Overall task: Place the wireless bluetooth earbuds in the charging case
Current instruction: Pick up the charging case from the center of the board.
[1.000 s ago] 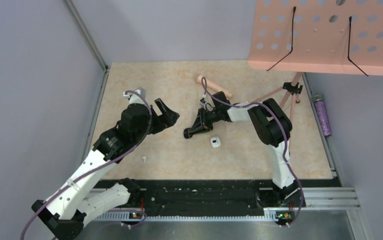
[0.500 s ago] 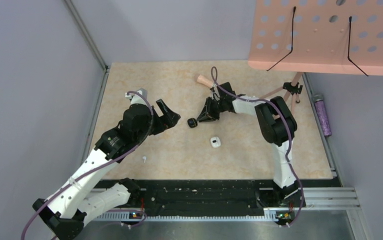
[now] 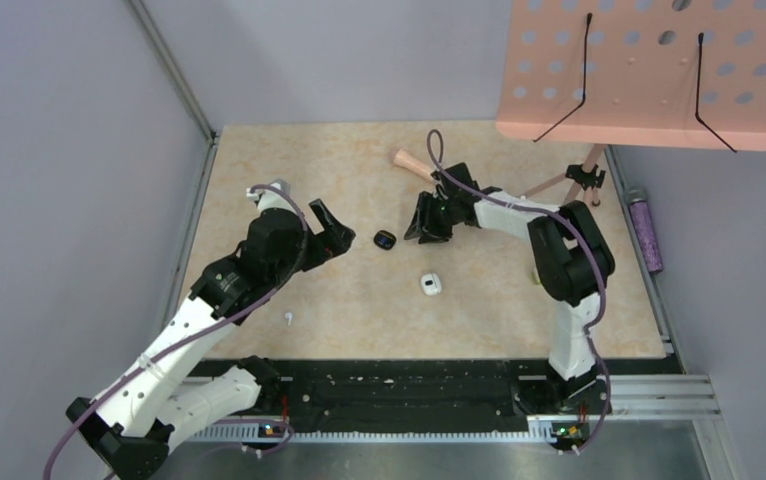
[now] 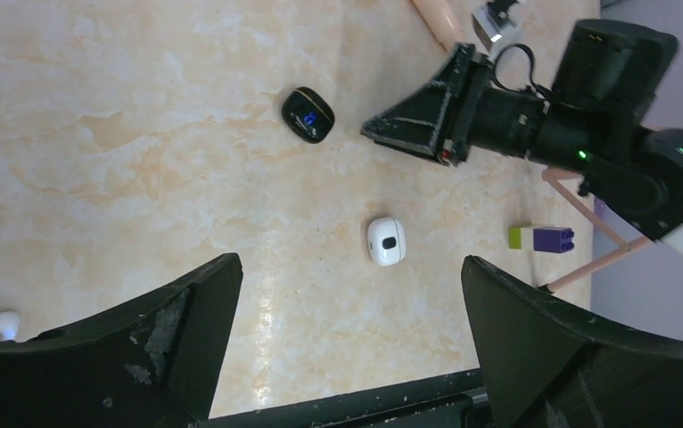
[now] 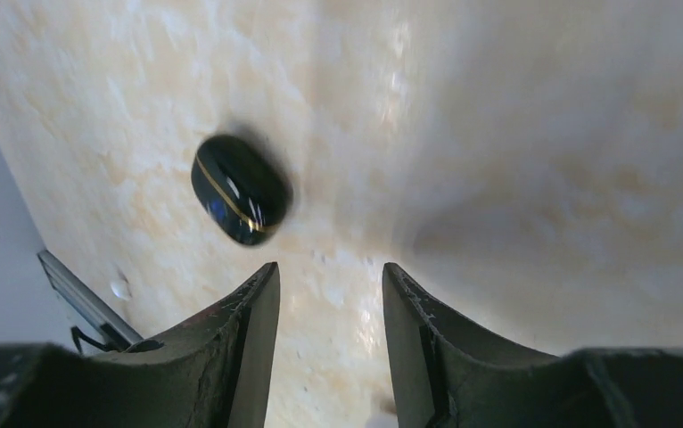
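One tiny white earbud (image 3: 287, 318) lies on the table near the front left; it also shows at the left edge of the left wrist view (image 4: 1, 323). A black oval case (image 3: 386, 239) lies shut mid-table, with a blue light on top (image 4: 308, 114) and a gold seam (image 5: 240, 189). A white oval case (image 3: 431, 284) with a dark spot (image 4: 385, 241) lies nearer the front. My left gripper (image 3: 337, 226) is wide open and empty (image 4: 349, 276), left of the black case. My right gripper (image 3: 417, 228) is open and empty (image 5: 329, 272), just right of the black case.
A pink music stand (image 3: 649, 70) hangs over the back right, its tripod legs (image 3: 429, 170) reaching down to the table behind my right arm. A purple bottle (image 3: 645, 230) lies beyond the right edge. A purple and green block (image 4: 541, 237) sits by a tripod leg.
My right gripper held the black case a second ago, set it on the table and drew back to the right. The left arm has barely moved.
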`<action>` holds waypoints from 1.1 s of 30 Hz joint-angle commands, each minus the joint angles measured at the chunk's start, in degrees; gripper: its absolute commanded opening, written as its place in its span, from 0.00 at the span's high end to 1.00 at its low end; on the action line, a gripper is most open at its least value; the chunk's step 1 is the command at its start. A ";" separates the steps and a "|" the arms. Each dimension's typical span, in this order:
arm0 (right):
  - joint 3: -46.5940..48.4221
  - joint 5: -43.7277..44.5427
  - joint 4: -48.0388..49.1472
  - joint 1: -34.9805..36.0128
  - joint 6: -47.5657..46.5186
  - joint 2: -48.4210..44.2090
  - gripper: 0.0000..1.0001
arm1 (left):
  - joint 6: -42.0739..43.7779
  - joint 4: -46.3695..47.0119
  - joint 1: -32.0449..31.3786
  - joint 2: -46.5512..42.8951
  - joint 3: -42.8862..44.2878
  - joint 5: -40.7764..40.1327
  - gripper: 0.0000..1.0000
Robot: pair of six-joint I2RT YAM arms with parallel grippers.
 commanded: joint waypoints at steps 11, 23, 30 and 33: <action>-19.62 19.38 -2.22 8.43 -5.93 -23.70 0.29 | -4.48 -1.70 2.41 1.98 -2.19 -1.10 0.01; -24.57 27.31 -4.22 15.42 -5.35 -25.27 0.31 | -6.58 -2.97 2.46 4.46 -0.73 -1.09 0.01; -23.24 27.00 -2.66 17.47 -5.03 -21.62 0.46 | -6.47 -3.20 2.44 5.33 -0.60 0.35 0.01; -21.97 27.53 -3.71 17.75 -5.41 -20.21 0.46 | -6.47 -3.28 2.46 5.63 -0.76 0.35 0.01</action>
